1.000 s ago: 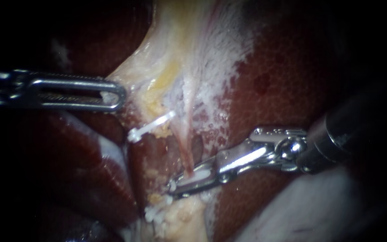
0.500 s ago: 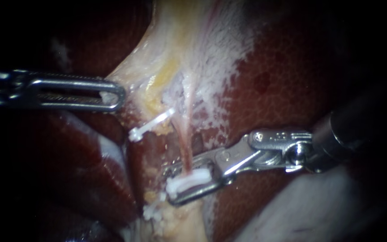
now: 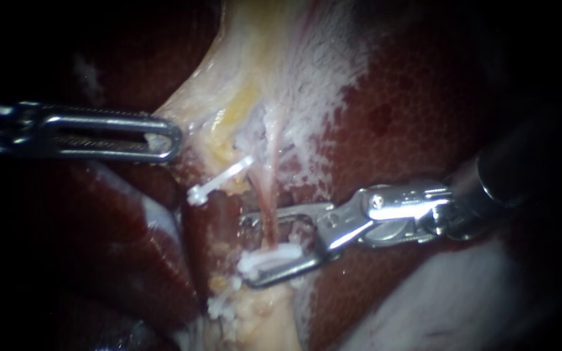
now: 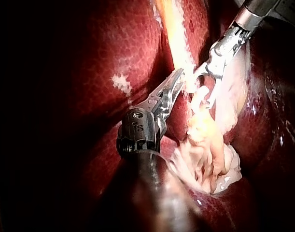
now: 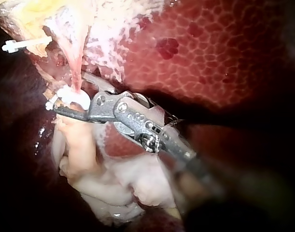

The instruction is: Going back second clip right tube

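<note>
- White clip sits across the right tube, against the lower jaw of the right instrument, whose jaws stand apart and grip nothing. The left instrument is clamped on pale tissue.
- Left wrist view: the left instrument has its jaws pinched on that pale tissue.
- Right wrist view: the clip lies between the parted jaws. I'd judge it placed, with only backing the instrument clear left to do.

Left instrument slotted, polished steel; right instrument silvery, riveted, with dark shaft.
</note>
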Controlling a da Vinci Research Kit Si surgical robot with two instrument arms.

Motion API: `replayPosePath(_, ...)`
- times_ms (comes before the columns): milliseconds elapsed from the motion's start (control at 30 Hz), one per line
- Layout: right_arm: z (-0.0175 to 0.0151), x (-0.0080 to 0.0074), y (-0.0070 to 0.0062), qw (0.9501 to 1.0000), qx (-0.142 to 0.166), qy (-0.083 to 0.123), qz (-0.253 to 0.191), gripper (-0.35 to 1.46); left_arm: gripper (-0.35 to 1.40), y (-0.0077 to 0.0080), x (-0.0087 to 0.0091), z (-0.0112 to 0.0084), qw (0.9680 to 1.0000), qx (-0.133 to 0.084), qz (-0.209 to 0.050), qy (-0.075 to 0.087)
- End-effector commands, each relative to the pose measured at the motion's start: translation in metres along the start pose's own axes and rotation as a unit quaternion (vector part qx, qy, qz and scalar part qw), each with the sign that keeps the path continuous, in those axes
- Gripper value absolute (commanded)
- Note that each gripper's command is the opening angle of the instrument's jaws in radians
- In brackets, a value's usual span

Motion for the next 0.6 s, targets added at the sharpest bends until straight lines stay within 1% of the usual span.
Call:
replayPosePath(33,-0.0004,0.0,-0.0002,1.0,-0.002,0.0,0.0,0.6,-0.35,0.0,0.0,0.0,1.0,0.0,0.0,0.0)
replayPosePath(133,-0.0014,0.0002,-0.0008,1.0,-0.008,0.002,0.003,0.6,-0.35,0.0002,0.0,0.0001,1.0,0.0,0.0,0.0)
replayPosePath(200,-0.0023,0.0006,-0.0011,0.9999,-0.015,0.003,0.007,0.6,-0.35,0.0006,0.0,0.0002,1.0,0.0,0.0,0.0)
replayPosePath(333,-0.004,0.001,-0.0014,0.9997,-0.022,0.005,0.01,0.6,-0.35,0.0018,0.0002,0.0004,1.0,0.002,0.001,-0.001)
replayPosePath(400,-0.0052,0.0011,-0.0016,0.9996,-0.027,0.006,0.004,0.6,-0.35,0.0023,0.0003,0.0005,1.0,0.003,0.002,0.001)
replayPosePath(600,-0.0082,0.0016,-0.002,0.9991,-0.041,0.008,-0.01,0.6,-0.35,0.0026,0.0004,0.0007,1.0,0.002,0.002,0.002)
